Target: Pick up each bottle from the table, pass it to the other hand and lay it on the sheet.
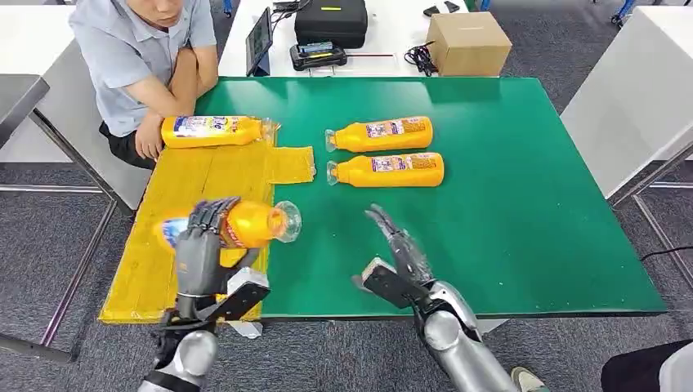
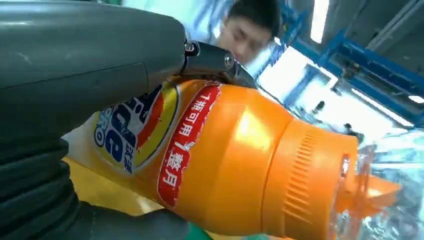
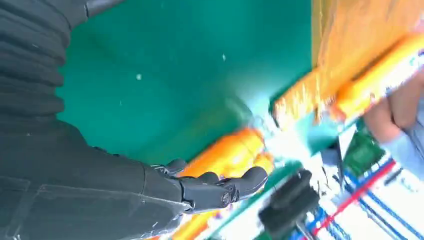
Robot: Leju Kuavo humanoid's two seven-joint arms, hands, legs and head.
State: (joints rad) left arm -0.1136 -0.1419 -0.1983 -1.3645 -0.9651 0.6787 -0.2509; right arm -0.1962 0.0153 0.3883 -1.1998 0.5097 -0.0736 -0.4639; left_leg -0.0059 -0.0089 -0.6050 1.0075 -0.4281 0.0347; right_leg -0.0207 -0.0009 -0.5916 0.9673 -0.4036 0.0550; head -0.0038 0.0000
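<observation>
My left hand (image 1: 200, 245) grips an orange bottle (image 1: 245, 224) held sideways above the yellow sheet (image 1: 196, 196), its clear cap toward the green table. In the left wrist view the same bottle (image 2: 225, 160) lies close against my left hand (image 2: 70, 100). My right hand (image 1: 396, 245) hovers open over the green table, fingers stretched toward the two bottles; its fingers (image 3: 220, 190) show in the right wrist view. One bottle (image 1: 212, 131) lies on the sheet's far end. Two more orange bottles (image 1: 380, 135) (image 1: 388, 170) lie side by side on the table.
A person (image 1: 147, 57) sits at the far left corner, arms resting by the sheet. The green table (image 1: 523, 204) has bare room on its right half. A cardboard box (image 1: 467, 42), a black case (image 1: 331, 20) and a tablet (image 1: 259, 39) stand on the white table behind.
</observation>
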